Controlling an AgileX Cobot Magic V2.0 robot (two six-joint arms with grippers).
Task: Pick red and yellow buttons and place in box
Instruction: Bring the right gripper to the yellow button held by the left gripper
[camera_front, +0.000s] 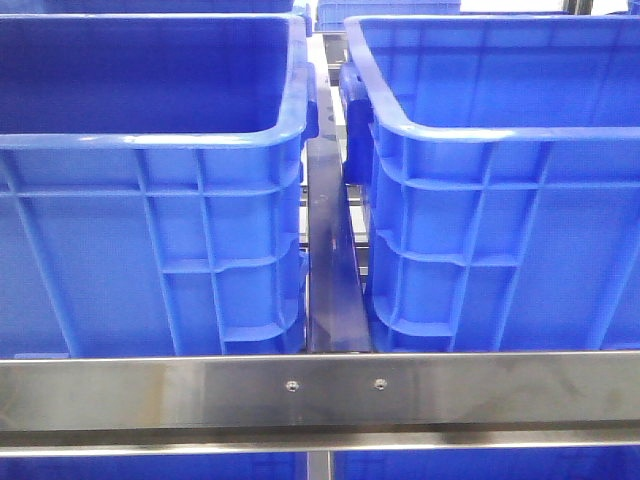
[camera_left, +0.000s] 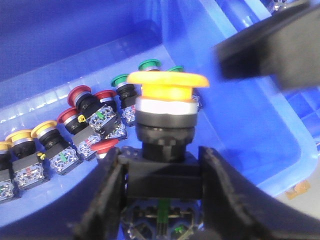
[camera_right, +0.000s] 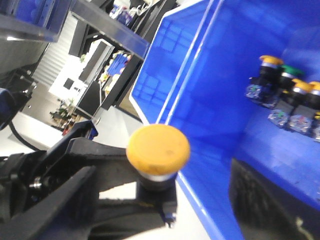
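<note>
The yellow button (camera_left: 166, 85) you are after sits clamped in the left gripper (camera_left: 165, 172): its black base is pinched between the two dark fingers (camera_left: 107, 195), with the yellow cap standing above them. You can see the same button (camera_right: 158, 148) from the right wrist camera, its cap facing that lens, held just outside the rim of a blue bin (camera_right: 210, 150).

The left arm holds the button over the inside of a blue bin (camera_left: 235, 100). On the floor of that bin lie more buttons in a loose row: red ones (camera_left: 80, 95), green ones (camera_left: 149, 64) and yellow ones (camera_left: 44, 129), each with a black body.

Of the right gripper you get both fingers, blurred and dark, on either side of the button; its jaws are spread.

In the front view you see two blue bins, the left (camera_front: 150, 250) and the right (camera_front: 500, 230), side by side behind a steel rail (camera_front: 320, 390). No arm shows there.
</note>
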